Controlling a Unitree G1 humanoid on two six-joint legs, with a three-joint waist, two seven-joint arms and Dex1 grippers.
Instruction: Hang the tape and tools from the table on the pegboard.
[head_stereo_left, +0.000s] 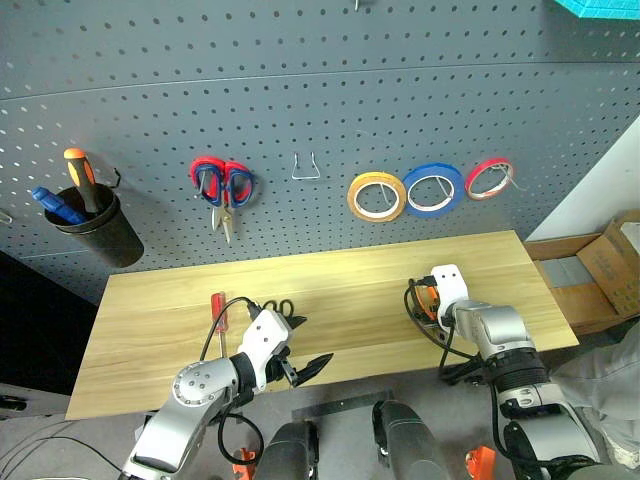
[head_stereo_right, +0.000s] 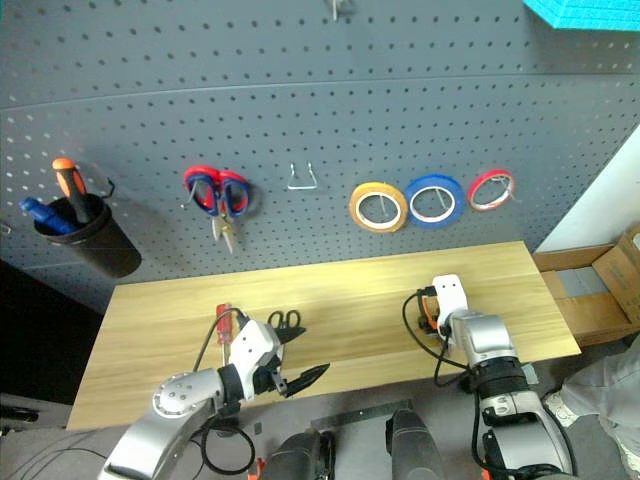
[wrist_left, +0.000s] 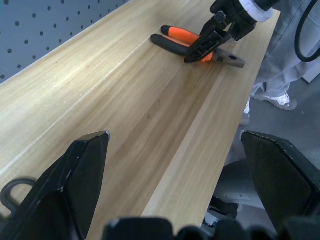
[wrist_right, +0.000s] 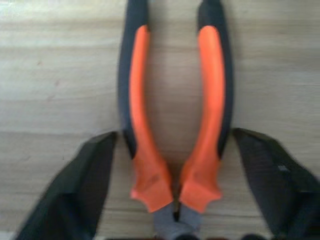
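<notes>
The orange-and-black pliers (wrist_right: 175, 100) lie flat on the table (head_stereo_left: 350, 275) near its right end. My right gripper (wrist_right: 175, 134) points down over them, with one finger (wrist_right: 85, 185) on each side of the handles near the head and a gap left at both. Further left on the table are the red-handled screwdriver (head_stereo_left: 217, 308) and the black-handled scissors (head_stereo_left: 280, 307). My left gripper (head_stereo_left: 310, 343) hovers open by the front edge, right of the scissors, holding nothing. On the pegboard (head_stereo_left: 300, 90) the yellow tape (head_stereo_left: 377, 196) hangs from a hook.
Blue tape (head_stereo_left: 433, 189) and red tape (head_stereo_left: 489, 178) hang right of the yellow ring. Red-and-blue scissors (head_stereo_left: 222, 185) hang at the left, beside a bare wire hook (head_stereo_left: 306, 168). A black cup (head_stereo_left: 95, 228) holds an orange-handled screwdriver. Cardboard boxes (head_stereo_left: 610, 265) stand past the table's right end.
</notes>
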